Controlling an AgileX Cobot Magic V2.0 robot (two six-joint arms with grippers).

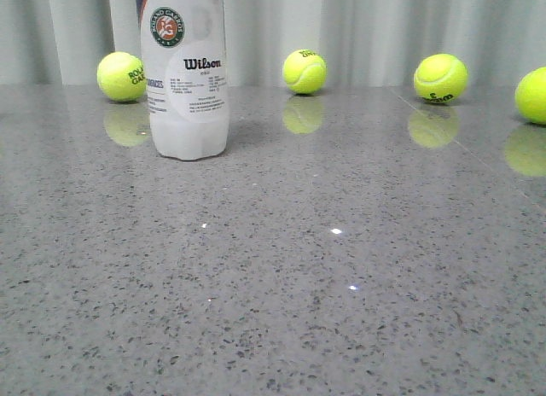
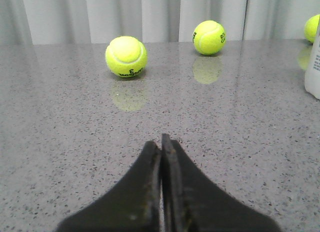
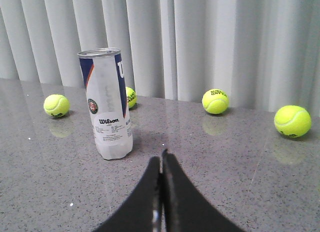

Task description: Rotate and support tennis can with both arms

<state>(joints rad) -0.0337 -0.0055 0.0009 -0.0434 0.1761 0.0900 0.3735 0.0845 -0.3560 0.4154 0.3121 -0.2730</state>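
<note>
The tennis can (image 1: 186, 72) stands upright on the grey speckled table at the back left, its Wilson label and round Roland Garros logo facing me. The right wrist view shows the whole can (image 3: 106, 104) with its metal rim, empty. A sliver of the can (image 2: 313, 67) shows at the edge of the left wrist view. My left gripper (image 2: 161, 142) is shut and empty, low over the table, well away from the can. My right gripper (image 3: 161, 159) is shut and empty, a short way in front of the can. Neither gripper shows in the front view.
Several yellow tennis balls lie along the back of the table by the grey curtain: one (image 1: 121, 76) just left of the can, one (image 1: 304, 71) in the middle, one (image 1: 440, 78) to the right and one (image 1: 533, 95) at the right edge.
</note>
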